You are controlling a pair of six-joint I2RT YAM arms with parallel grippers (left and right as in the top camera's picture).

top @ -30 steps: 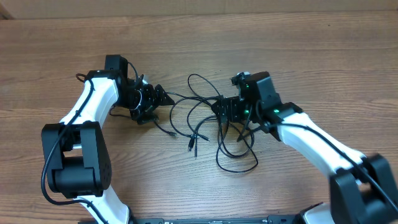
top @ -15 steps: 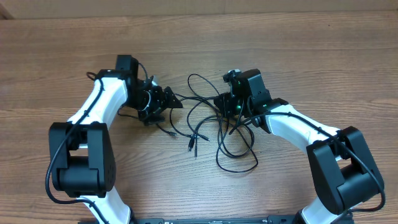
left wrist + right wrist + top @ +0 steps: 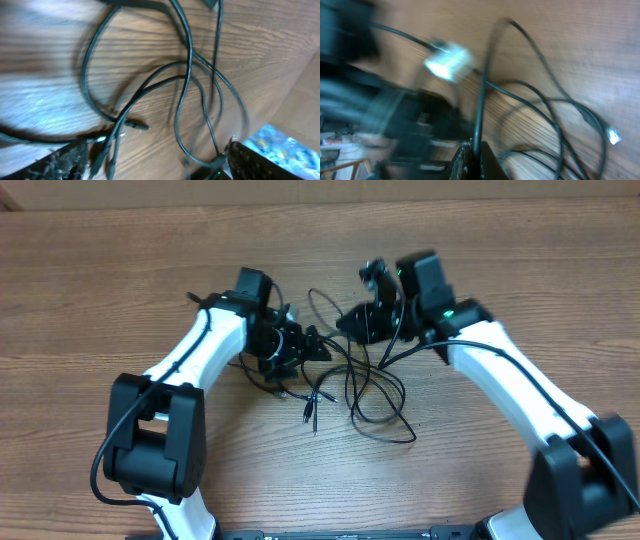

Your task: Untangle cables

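Note:
The cables (image 3: 372, 385) lie as thin black loops tangled at the table's middle, with small plug ends (image 3: 308, 412) toward the front. My left gripper (image 3: 318, 347) stands open at the tangle's left side. In the left wrist view its fingers (image 3: 62, 161) straddle several crossing cable strands (image 3: 186, 75) lying on the wood, gripping none. My right gripper (image 3: 355, 323) is at the tangle's far side, shut on one cable (image 3: 482, 90) that rises straight from between its fingertips (image 3: 474, 156). Another strand ends in a small plug (image 3: 612, 135).
The wooden table (image 3: 520, 250) runs to a lighter strip along the far edge. Both white arms (image 3: 200, 350) reach in from the front corners, each trailing its own thicker black wire. A blurred pale connector (image 3: 447, 62) shows in the right wrist view.
My left arm has swung right to the tangle and its jaws have opened wider. My right gripper has shut on a cable and moved toward the far side, drawing the loops with it.

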